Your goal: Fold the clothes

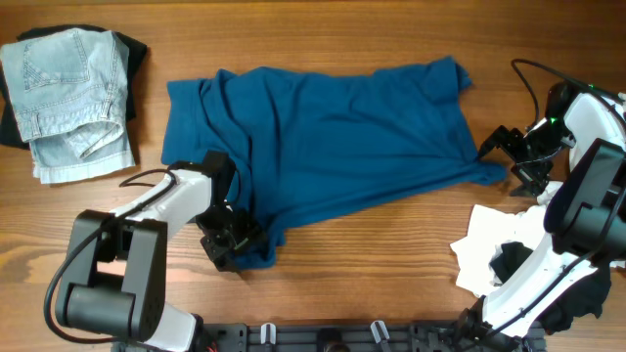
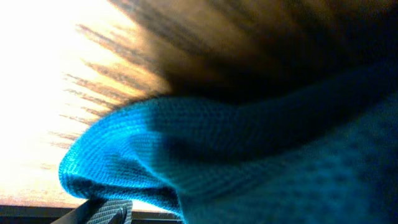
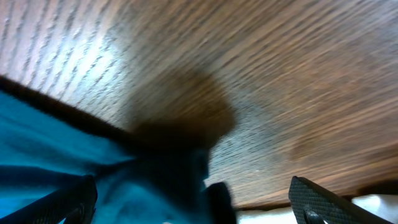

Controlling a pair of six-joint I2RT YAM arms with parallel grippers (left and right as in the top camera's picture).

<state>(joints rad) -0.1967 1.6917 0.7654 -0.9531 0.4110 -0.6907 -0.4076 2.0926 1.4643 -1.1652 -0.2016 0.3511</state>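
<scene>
The clothes lie on a wooden table. A large dark blue shirt (image 1: pixel 323 137) is spread crumpled across the middle. My left gripper (image 1: pixel 235 242) rests on its bunched lower-left corner. In the left wrist view a blue fold (image 2: pixel 249 155) fills the lower right of the frame. One ribbed finger pad (image 2: pixel 109 213) shows far out to the left, so the jaws stand open with cloth over them. My right gripper (image 1: pixel 511 158) is at the shirt's right corner. Its fingers (image 3: pixel 323 202) are wide open, with blue cloth (image 3: pixel 74 155) lying by the left one.
Folded pale blue denim (image 1: pixel 68 98) lies on a black piece (image 1: pixel 137 49) at the far left. White cloth (image 1: pixel 494 240) and black cloth (image 1: pixel 587 293) lie at the front right, under the right arm. Bare wood (image 1: pixel 391 264) runs along the front.
</scene>
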